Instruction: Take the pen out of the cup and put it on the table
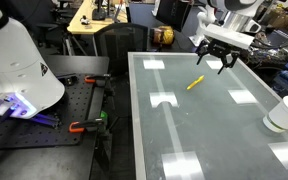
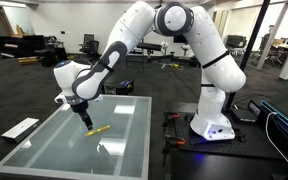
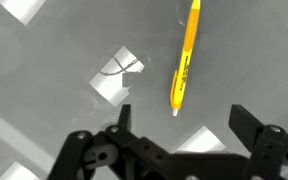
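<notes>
In an exterior view the pen lies flat on the glass bench, well apart from the cup, which stands at the right edge. The tool hangs just beyond the pen with its fingers spread and nothing between them. That fits a pen already set down, so the task looks nearly complete. In an exterior view from the opposite side, the arm arches over from its base, and the tool is poised above the pen. Behind it is an open office floor with chairs. In the wrist view the pen rests slanted between and beyond the open tool. The glossy grey bench shows bright light patches.
</notes>
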`<state>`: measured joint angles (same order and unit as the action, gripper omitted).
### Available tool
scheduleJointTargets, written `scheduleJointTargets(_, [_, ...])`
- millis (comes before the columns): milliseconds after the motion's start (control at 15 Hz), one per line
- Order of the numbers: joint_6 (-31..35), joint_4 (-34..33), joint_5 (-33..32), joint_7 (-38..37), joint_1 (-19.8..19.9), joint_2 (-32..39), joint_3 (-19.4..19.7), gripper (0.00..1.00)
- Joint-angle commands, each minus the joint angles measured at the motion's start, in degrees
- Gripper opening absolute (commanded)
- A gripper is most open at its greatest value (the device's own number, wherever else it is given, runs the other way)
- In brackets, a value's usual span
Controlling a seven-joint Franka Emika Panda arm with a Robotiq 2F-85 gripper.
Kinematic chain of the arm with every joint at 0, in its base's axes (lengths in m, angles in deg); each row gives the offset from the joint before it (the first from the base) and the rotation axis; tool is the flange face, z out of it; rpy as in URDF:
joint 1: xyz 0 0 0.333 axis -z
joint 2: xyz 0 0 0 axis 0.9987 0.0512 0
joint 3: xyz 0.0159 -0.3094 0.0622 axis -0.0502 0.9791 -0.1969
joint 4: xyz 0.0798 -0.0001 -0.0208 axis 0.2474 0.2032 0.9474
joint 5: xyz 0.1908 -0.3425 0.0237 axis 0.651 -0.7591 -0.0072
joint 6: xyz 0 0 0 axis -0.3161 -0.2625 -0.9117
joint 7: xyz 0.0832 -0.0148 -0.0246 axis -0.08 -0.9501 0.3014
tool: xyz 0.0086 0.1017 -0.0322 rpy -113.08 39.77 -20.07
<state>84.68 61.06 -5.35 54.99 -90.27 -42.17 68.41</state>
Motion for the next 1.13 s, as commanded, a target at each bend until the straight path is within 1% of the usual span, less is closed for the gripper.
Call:
scheduleJointTargets(0, [4.0, 4.2, -1.2, -2.3, 0.1, -4.6, 0.1, 1.0])
scheduleJointTargets(467, [8.5, 7.6, -0.8, -2.7, 0.3, -8.1, 0.2, 1.0])
scheduleJointTargets(533, [6.2, 4.1, -0.4, -0.8, 0.6, -5.3, -0.4, 1.0])
scheduleJointTargets(1067, [6.3, 4.2, -0.4, -0.9, 0.6, -5.0, -0.4, 1.0])
